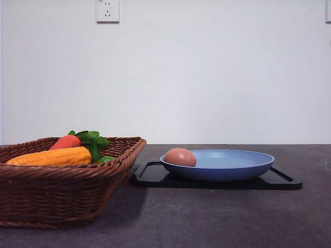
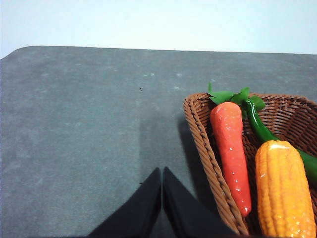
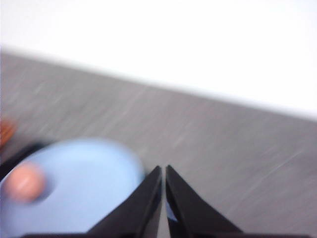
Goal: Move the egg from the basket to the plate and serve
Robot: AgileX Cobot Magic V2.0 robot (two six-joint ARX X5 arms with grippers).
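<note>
I see the table [image 1: 217, 217] dark grey and matte, running back to a white wall [image 1: 207, 77] with a socket [image 1: 107, 10] high up. The basket [image 1: 62, 194] sits on my left of the front view, holding a corn cob [image 1: 51, 156], a carrot [image 1: 65, 142] and a green stalk with leaves [image 1: 93, 139]. To its right lies a black tray [image 1: 155, 175], and the plate [image 1: 232, 165] rests on that tray.

The egg [image 1: 180, 157] lies in the plate, against the rim on the side nearest the basket. I read it as touching the plate's floor and apart from everything in the basket.

In the right wrist view, which is badly blurred, I see the right gripper [image 3: 163, 171] with its fingers drawn together to a thin slit and nothing between them. The egg [image 3: 22, 182] shows as a pink smear at the plate's [image 3: 94, 188] left edge, well apart from the fingertips; the tips overlap the plate's near rim.

In the left wrist view the left gripper [image 2: 162, 173] is likewise closed on nothing, over bare table just beside the basket's [image 2: 203, 144] wall, with the carrot [image 2: 230, 148] and corn cob [image 2: 282, 193] inside.
</note>
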